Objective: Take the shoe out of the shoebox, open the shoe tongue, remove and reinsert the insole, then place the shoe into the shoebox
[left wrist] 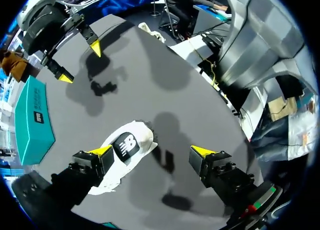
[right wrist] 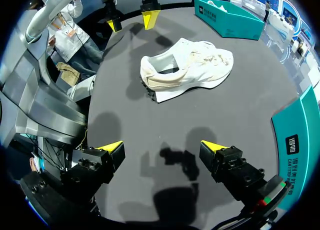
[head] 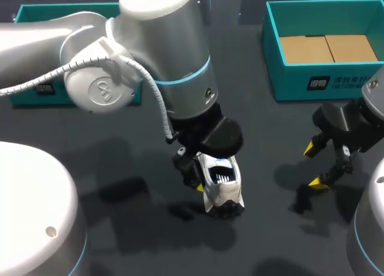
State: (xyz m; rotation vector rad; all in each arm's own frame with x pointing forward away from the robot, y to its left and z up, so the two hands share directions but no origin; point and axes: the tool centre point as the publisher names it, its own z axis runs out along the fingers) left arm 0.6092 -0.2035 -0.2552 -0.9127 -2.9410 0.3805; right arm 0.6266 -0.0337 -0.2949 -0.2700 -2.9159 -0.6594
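Worktop [head: 120,138]: dark grey, matte.
Shoe [head: 221,183]: white, soft upper, black studded heel. It lies mid-worktop, long axis near-to-far, heel toward the robot, toe away.
Left tool [left wrist: 152,151]: fingers apart, one against the shoe's side.
Right tool [right wrist: 162,147]: spread wide, holding nothing, well apart from the shoe.
Shoebox [head: 300,84]: teal card, far right.

It looks like a robotics lab: left arm [head: 174,54] and right arm [head: 354,117] over a dark table [head: 108,162], teal shoebox [head: 288,81] far right.
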